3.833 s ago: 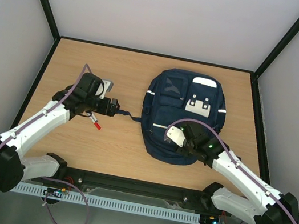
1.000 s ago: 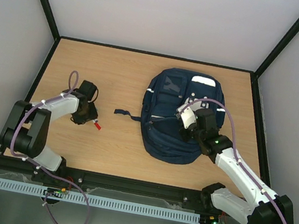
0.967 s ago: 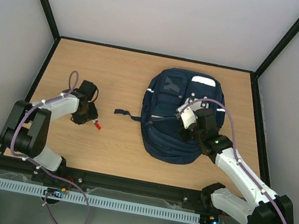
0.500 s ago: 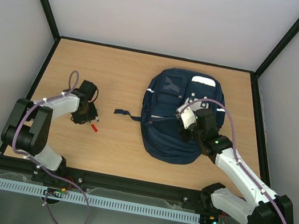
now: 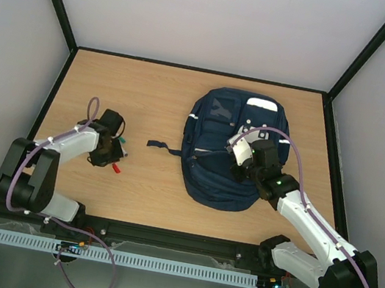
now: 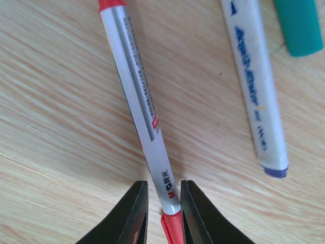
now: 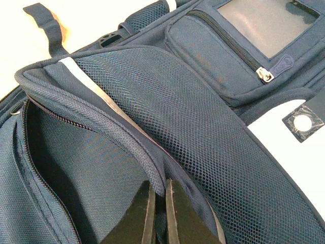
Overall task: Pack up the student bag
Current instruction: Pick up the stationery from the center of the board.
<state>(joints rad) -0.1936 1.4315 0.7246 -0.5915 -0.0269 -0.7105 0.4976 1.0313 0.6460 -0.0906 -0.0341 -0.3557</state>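
Observation:
The student bag [image 5: 215,118], navy with white stripes, lies flat right of centre. My right gripper [image 5: 233,156] is shut on the piped edge of its front pocket [image 7: 122,129] and holds the pocket mouth [image 7: 61,168] agape; the jaws [image 7: 158,185] pinch the fabric. At the left, my left gripper [image 5: 111,155] points down at the table. A white pen with red ends [image 6: 139,101] lies between its narrowed fingers [image 6: 164,185]. The right finger touches the barrel and a sliver of wood shows at the left finger. The pen's red tip [image 5: 116,168] pokes out below the gripper.
A second white pen with a blue end [image 6: 254,96] lies on the wood just right of the red one, a separate teal cap visible beside the left wrist. A dark bag strap [image 5: 162,146] trails left from the bag. Black frame rails border the table.
My left jaws have narrowed around the red pen, and the pen's red end has slid slightly toward the near edge as the left arm shifted. The right gripper still holds the pocket edge.

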